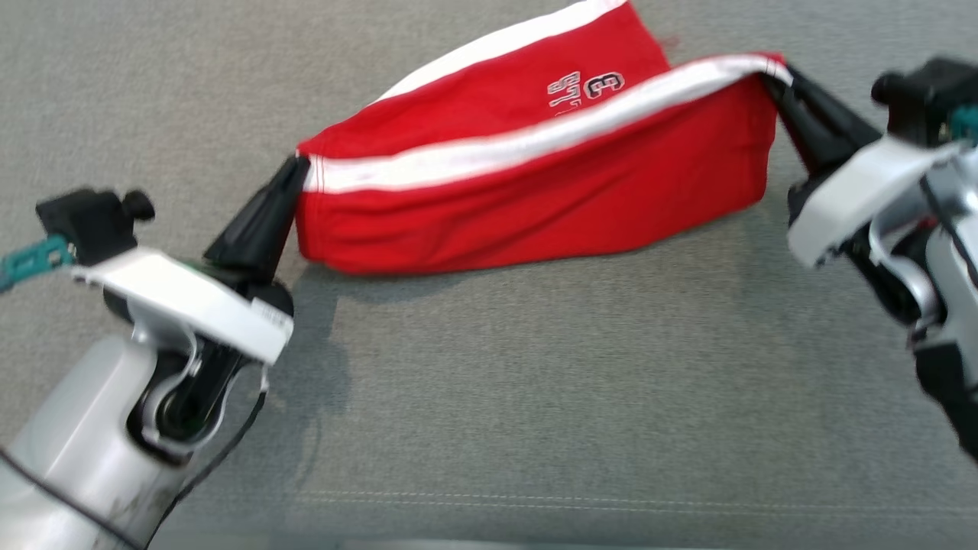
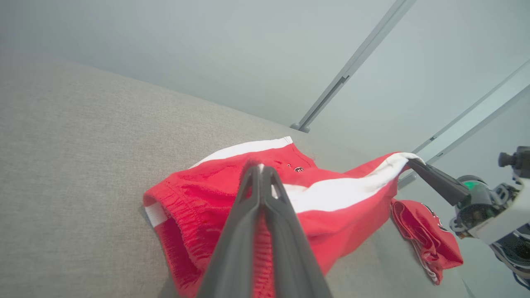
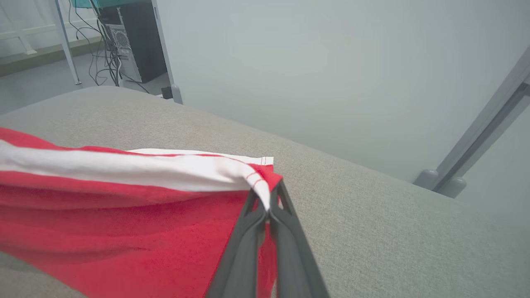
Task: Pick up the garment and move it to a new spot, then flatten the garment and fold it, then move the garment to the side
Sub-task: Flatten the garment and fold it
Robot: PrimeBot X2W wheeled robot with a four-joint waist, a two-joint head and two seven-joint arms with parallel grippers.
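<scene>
A wide cushion of grey, coarsely woven fabric carries the work. A fine line of stitching runs across its near part, and its far edge is rounded. Behind that edge stands a smooth, pale grey wall, crossed by slanting grey metal rails. A dark computer tower with loose cables stands on the floor at the far corner.

The garment, of soft red knit with a broad white stripe, sits at the middle of the cushion's far half. It is drawn out into a long, taut wedge between the two arms. The striped edge is raised and the near panel hangs down to the cushion. The far part lies flat and bears outlined lettering. Its gathered elastic waistband is at the robot's left.

The left gripper has its jaws clamped together on the left end of the white stripe. The right gripper has its jaws clamped on the right end, where the cloth folds over the tips. A second, crumpled red cloth lies on the cushion just beyond the right gripper, apart from the garment. Bare cushion extends broadly on the near side of the garment and to the robot's left.
</scene>
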